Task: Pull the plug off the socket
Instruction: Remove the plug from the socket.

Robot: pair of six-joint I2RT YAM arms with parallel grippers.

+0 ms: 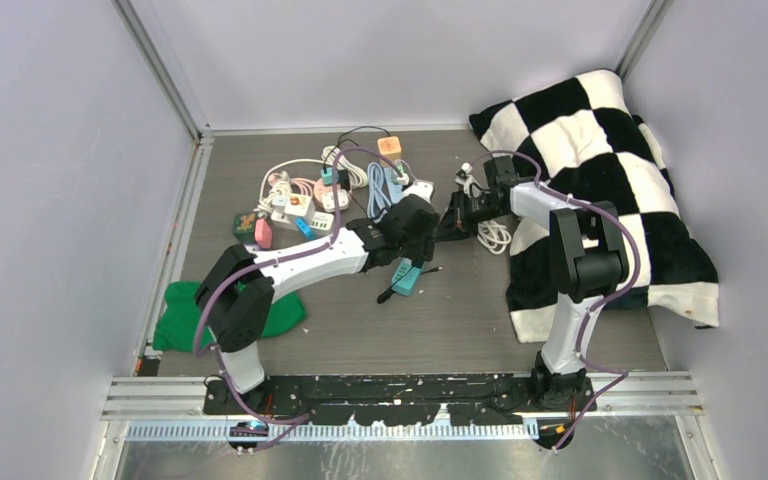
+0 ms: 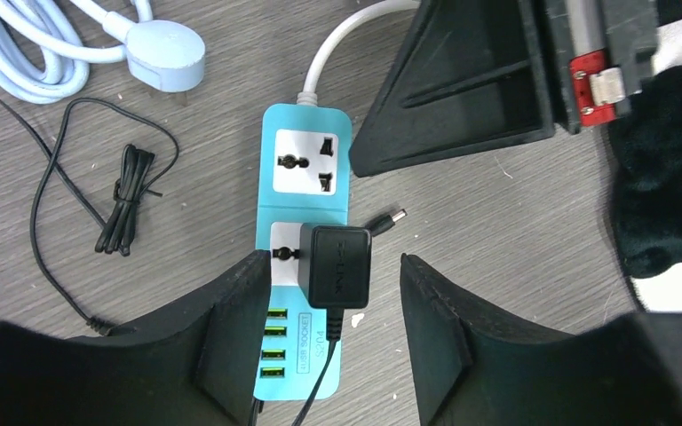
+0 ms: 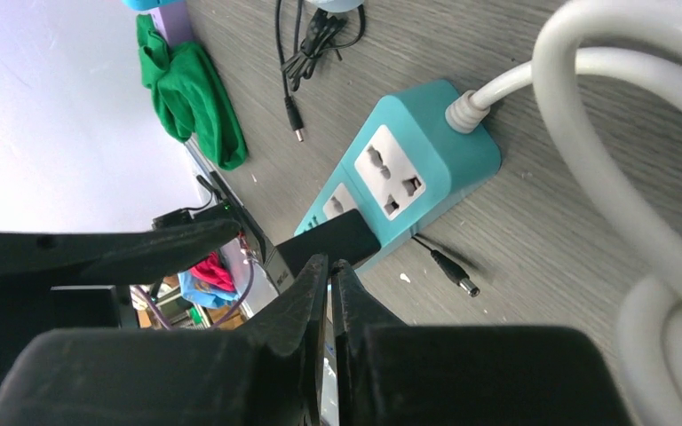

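Note:
A teal power strip lies on the wooden table, and it also shows in the top view and the right wrist view. A black adapter plug sits in its lower socket, also seen in the right wrist view. My left gripper is open just above it, with one finger on each side of the plug and not touching it. My right gripper is shut and empty. Its tip is at the strip's right edge beside the free upper socket.
A light blue cable coil with plug, a thin black cable and a loose barrel connector lie around the strip. A pile of other power strips, a green cloth and a checkered blanket sit nearby.

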